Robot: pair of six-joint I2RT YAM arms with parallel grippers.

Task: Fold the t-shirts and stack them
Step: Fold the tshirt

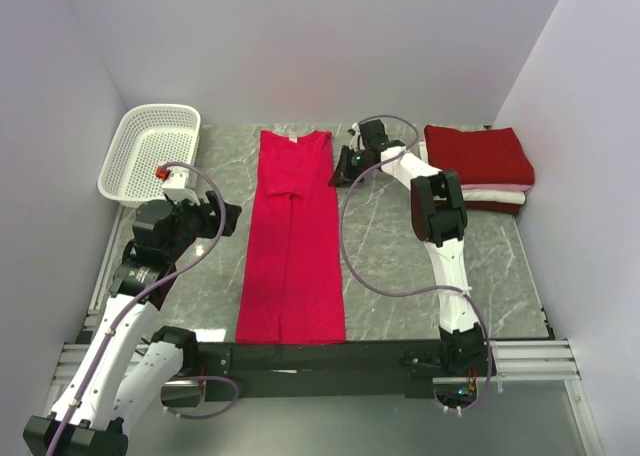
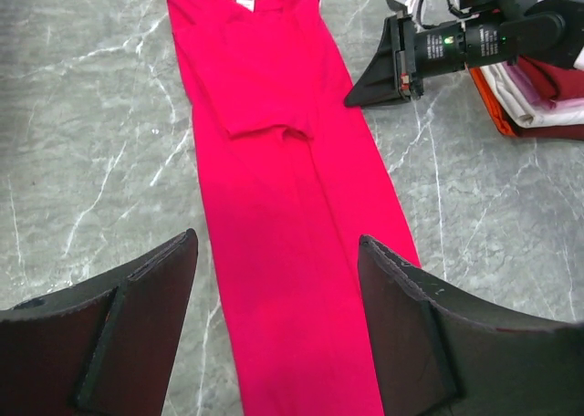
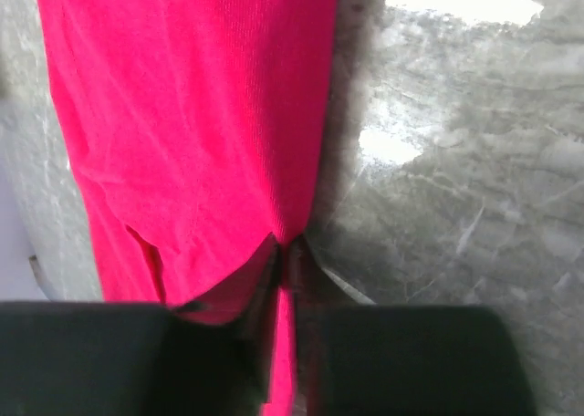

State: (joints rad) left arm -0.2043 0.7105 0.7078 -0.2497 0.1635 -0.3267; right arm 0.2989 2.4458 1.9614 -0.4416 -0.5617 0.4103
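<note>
Closest to the lens, the left fingers (image 2: 128, 316): spread wide, gripping nothing, hanging to the left of the pinkish-red t-shirt (image 1: 290, 246). Laid flat down the middle of the tabletop (image 1: 390, 246), folded lengthwise into a long narrow strip, collar at the far end, sleeves tucked in over the chest. At its right edge near the collar end, the right fingers (image 3: 392, 352): pressed together on a pinch of that edge, with cloth between the tips. Further right, at the far corner, the crimson t-shirt (image 1: 478, 154), folded and stacked on the white t-shirt (image 1: 497, 190). At the far left, a white lattice basket (image 1: 140, 151), well apart from the shirts. Probably about to fold the strip crosswise. Risks from here: with only one edge held, a lift likely to drag the strip askew or spill open the lengthwise fold; a thin pinch liable to slip off such soft cloth; an uneven left grasp apt to leave a lopsided bundle for the stack.
</note>
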